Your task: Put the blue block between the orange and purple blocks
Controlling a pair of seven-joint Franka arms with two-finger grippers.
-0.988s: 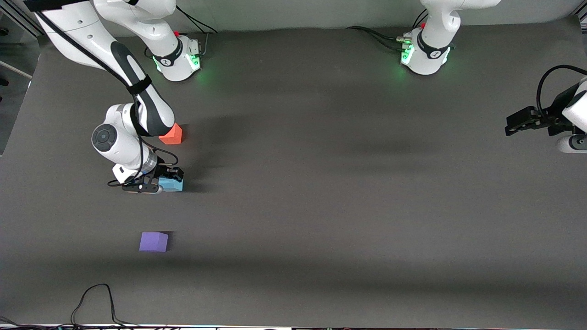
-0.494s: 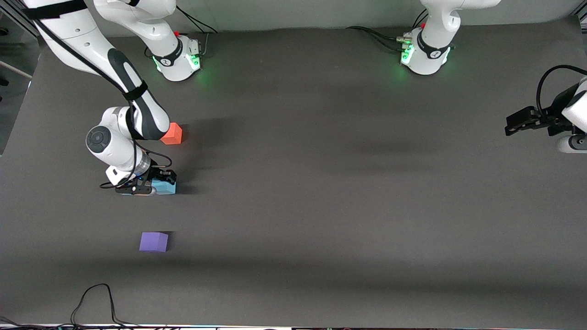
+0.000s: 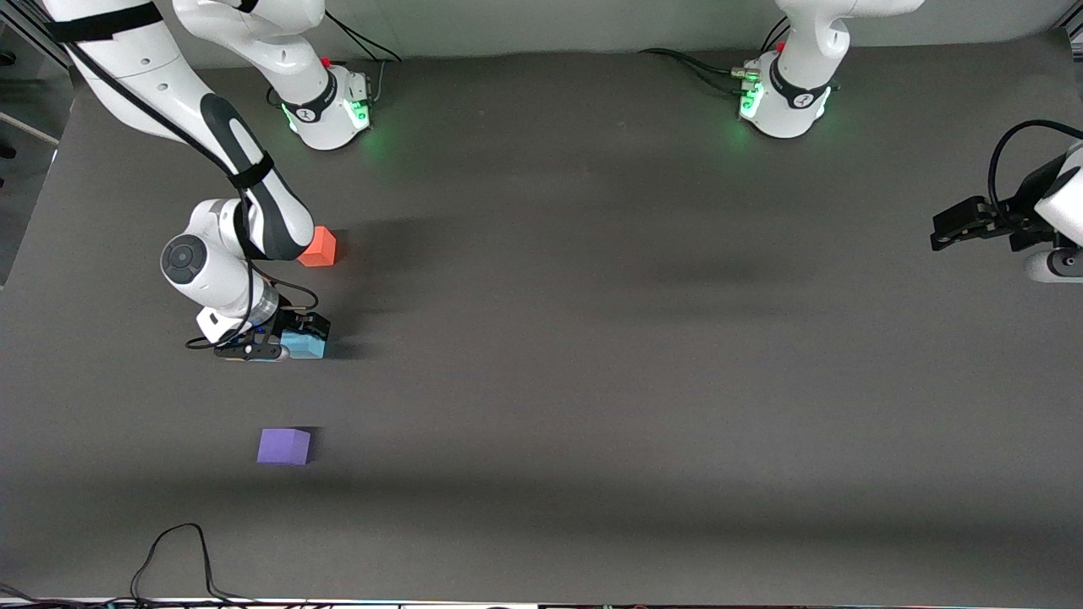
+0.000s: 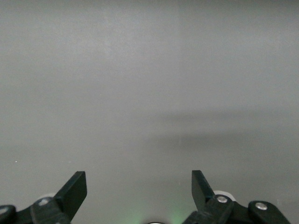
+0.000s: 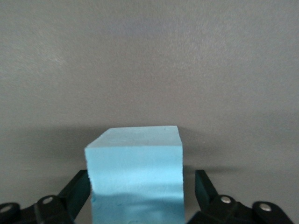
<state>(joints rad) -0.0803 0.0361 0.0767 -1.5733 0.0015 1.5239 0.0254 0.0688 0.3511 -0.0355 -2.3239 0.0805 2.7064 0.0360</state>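
Note:
The blue block (image 3: 306, 344) rests on the dark table (image 3: 592, 338), between the orange block (image 3: 320, 247) and the purple block (image 3: 283, 446); the orange one is farther from the front camera, the purple one nearer. My right gripper (image 3: 294, 338) is low at the table, its jaws on either side of the blue block. In the right wrist view the blue block (image 5: 135, 177) fills the space between the fingers (image 5: 205, 189), with a gap showing on one side, so my right gripper (image 5: 140, 189) is open. My left gripper (image 3: 946, 230) waits open and empty at the left arm's end; it also shows in the left wrist view (image 4: 138, 186).
The right arm's forearm (image 3: 271, 211) hangs over the orange block's edge. A black cable (image 3: 173, 554) loops near the table's front edge. Both arm bases (image 3: 326, 106) stand along the back edge.
My right gripper has shifted the blue block a little toward the right arm's end of the table. In the last half second it has hardly moved. The left arm has not moved.

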